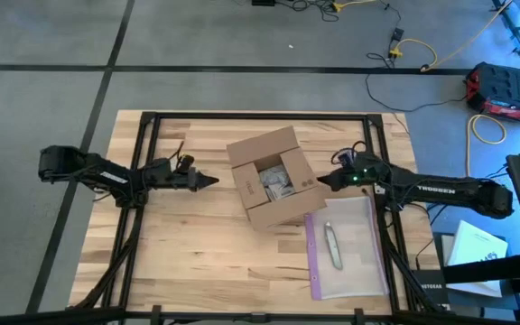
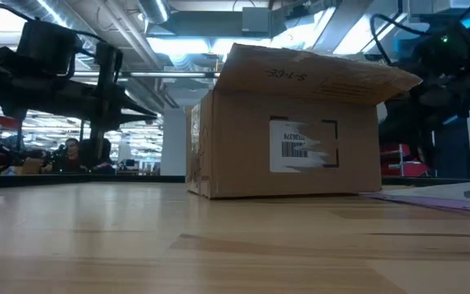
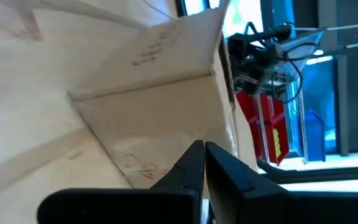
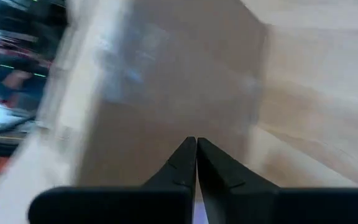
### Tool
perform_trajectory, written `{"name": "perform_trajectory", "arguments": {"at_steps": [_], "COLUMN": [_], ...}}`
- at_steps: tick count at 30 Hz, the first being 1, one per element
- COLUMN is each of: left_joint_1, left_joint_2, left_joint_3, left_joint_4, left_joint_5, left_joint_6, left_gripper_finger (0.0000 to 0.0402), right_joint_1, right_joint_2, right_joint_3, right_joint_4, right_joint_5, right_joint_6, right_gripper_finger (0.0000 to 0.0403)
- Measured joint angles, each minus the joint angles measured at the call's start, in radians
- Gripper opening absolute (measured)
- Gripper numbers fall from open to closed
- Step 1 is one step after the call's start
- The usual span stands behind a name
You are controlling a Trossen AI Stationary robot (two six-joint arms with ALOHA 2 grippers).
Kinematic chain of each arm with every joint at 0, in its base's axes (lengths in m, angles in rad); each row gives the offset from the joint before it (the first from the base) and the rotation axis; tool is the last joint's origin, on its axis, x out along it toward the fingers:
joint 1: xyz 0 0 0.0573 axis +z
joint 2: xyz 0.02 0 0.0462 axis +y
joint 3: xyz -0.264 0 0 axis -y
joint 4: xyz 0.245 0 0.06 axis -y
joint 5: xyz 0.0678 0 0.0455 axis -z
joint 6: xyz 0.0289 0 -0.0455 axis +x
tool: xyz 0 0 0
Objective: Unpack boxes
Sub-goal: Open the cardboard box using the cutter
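Left gripper (image 1: 213, 181) hangs just left of the box (image 1: 272, 177), its 2 tapered dark fingers pressed together, holding nothing. Right gripper (image 1: 323, 181) sits at the box's right side, fingers likewise together and empty. Brown cardboard box stands mid-table on pale wood planks (image 1: 197, 244), flaps open, crumpled wrapped items inside. Beside it lies a clear flat bag (image 1: 346, 248) with a purple edge.

Overhead looking down, tabletop level, wrists close, all sharing box (image 1: 272, 177)
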Motion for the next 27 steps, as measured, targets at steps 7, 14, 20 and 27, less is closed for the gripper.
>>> {"name": "perform_trajectory", "arguments": {"at_steps": [7, 14, 20, 27], "left_joint_1": [0.034, 0.086, 0.110, 0.139], "left_joint_2": [0.000, 0.000, 0.014, 0.016], "left_joint_3": [0.036, 0.173, 0.236, 0.236], "left_joint_4": [-0.142, -0.234, -0.311, -0.389], "left_joint_5": [-0.094, -0.096, -0.026, -0.053], "left_joint_6": [-0.018, 0.072, 0.117, 0.161], "left_gripper_finger": [0.0000, 0.0000, 0.0000, 0.0000], "right_joint_1": [-0.010, -0.009, -0.009, 0.032], "right_joint_2": [0.000, 0.002, 0.004, 0.006], "right_joint_3": [-0.004, -0.004, -0.004, -0.004], "right_joint_4": [0.034, 0.086, 0.088, 0.085], "right_joint_5": [-0.076, -0.166, -0.163, -0.188], "right_joint_6": [0.029, 0.064, 0.060, 0.065], "right_gripper_finger": [0.0000, 0.0000, 0.0000, 0.0000]}}
